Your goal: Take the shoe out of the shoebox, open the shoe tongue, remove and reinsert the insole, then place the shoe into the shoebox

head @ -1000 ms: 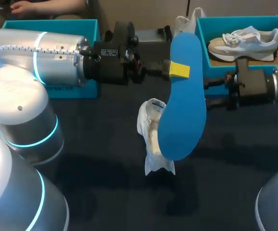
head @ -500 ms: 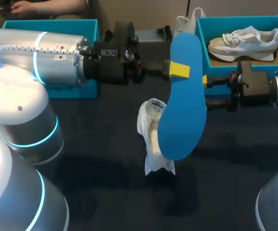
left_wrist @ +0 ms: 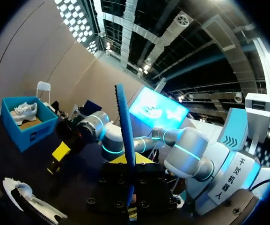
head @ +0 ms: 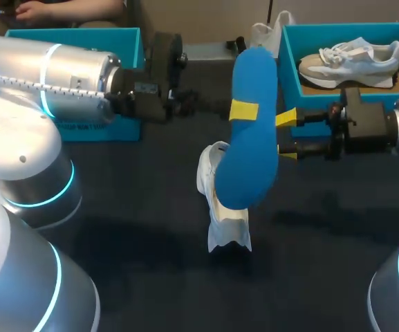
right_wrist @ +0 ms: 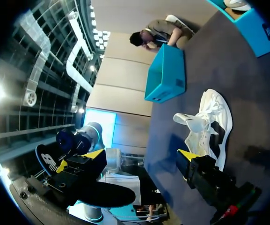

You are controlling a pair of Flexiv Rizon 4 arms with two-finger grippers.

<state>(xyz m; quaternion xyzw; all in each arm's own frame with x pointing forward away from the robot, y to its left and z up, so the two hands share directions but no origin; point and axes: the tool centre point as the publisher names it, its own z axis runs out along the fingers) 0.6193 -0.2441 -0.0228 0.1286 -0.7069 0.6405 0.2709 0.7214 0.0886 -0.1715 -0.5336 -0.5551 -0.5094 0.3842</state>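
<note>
A blue insole (head: 249,145) hangs upright above the table, with my left gripper (head: 243,111) shut on its upper part. In the left wrist view the insole (left_wrist: 124,126) stands edge-on between that gripper's (left_wrist: 127,161) fingers. Under it a white shoe (head: 220,200) lies on the dark table, its tongue pulled open. My right gripper (head: 285,136) stands open just right of the insole's edge, holding nothing. From the right wrist, the shoe (right_wrist: 209,126) lies ahead of the open right gripper (right_wrist: 135,157).
A blue shoebox (head: 292,48) at the back right holds another light sneaker (head: 351,59). A second blue box (head: 126,38) stands at the back left, behind my left arm. A white bag (head: 265,34) sits between the boxes.
My left arm has shifted the insole to the left and turned it a little. My right gripper has barely moved, and its yellow tips now show beside the insole.
</note>
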